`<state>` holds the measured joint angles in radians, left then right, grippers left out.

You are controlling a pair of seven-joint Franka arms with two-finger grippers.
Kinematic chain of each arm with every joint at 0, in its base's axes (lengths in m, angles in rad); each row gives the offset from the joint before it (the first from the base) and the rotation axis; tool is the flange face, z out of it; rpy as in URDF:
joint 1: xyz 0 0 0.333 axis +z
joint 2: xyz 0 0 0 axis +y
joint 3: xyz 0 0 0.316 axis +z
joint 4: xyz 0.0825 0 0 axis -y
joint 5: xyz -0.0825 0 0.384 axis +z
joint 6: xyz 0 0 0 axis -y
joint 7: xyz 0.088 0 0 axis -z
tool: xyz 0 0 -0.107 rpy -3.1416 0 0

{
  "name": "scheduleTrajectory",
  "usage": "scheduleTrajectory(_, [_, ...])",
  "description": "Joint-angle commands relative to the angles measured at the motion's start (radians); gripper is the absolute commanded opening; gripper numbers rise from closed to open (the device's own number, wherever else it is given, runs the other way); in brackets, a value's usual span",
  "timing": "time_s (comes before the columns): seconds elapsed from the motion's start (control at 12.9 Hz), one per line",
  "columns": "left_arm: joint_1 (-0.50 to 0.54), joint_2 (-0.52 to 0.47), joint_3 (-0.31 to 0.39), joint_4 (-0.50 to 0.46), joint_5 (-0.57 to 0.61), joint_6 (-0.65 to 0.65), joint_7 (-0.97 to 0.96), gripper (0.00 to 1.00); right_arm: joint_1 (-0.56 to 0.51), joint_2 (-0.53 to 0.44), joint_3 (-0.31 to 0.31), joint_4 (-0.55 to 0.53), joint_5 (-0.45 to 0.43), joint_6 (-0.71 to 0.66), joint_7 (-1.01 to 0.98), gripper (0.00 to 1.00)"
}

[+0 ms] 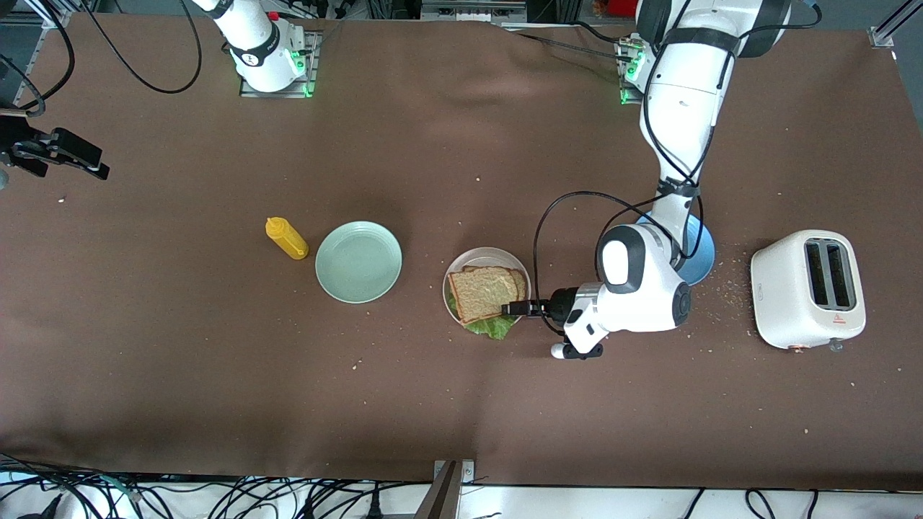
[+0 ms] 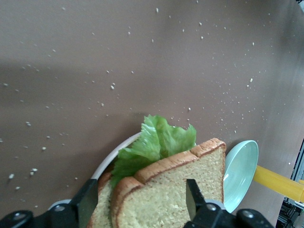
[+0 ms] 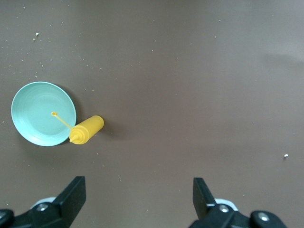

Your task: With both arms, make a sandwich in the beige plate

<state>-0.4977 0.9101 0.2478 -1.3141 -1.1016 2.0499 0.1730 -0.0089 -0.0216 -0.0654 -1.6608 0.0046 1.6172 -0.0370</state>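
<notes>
Reading the front view, I have the left tool (image 1: 513,308) low at the edge of the beige plate (image 1: 497,254), on the side toward the left arm's end of the surface (image 1: 461,404). Its fingers (image 2: 87,202) are spread apart in the left wrist view, one on each side of the sandwich (image 1: 487,293), with a gap showing; I cannot tell whether either finger touches the bread. The sandwich lies on the beige plate directly ahead of this tool: top slice offset on the lower slice, green lettuce (image 2: 156,142) sticking out between them at the plate's edge.

I have the right tool (image 3: 137,197) raised over bare surface, fingers wide apart and holding nothing; the right arm waits. Ahead of it lie the mint-green plate (image 3: 42,114) and the yellow squeeze bottle (image 3: 87,129), just beside each other.
</notes>
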Motion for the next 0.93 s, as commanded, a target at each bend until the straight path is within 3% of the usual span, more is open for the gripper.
scheduleTrajectory(0.0, [0.001,-0.019,0.045,-0.007,0.069,0.004,0.0,1.0,0.0,0.005,0.001,0.021,0.015,-0.02,0.011,1.0])
scheduleTrajectory(0.39, [0.005,-0.089,0.162,-0.004,0.316,-0.065,-0.038,1.0,0.001,0.005,0.001,0.021,0.017,-0.02,0.011,1.0])
scheduleTrajectory(0.62, [0.024,-0.112,0.26,0.004,0.377,-0.187,-0.03,1.0,0.001,0.005,0.001,0.021,0.017,-0.022,0.011,1.0])
scheduleTrajectory(0.85, [0.025,-0.145,0.294,0.006,0.471,-0.234,-0.024,1.0,0.001,0.005,0.001,0.021,0.017,-0.022,0.011,1.0])
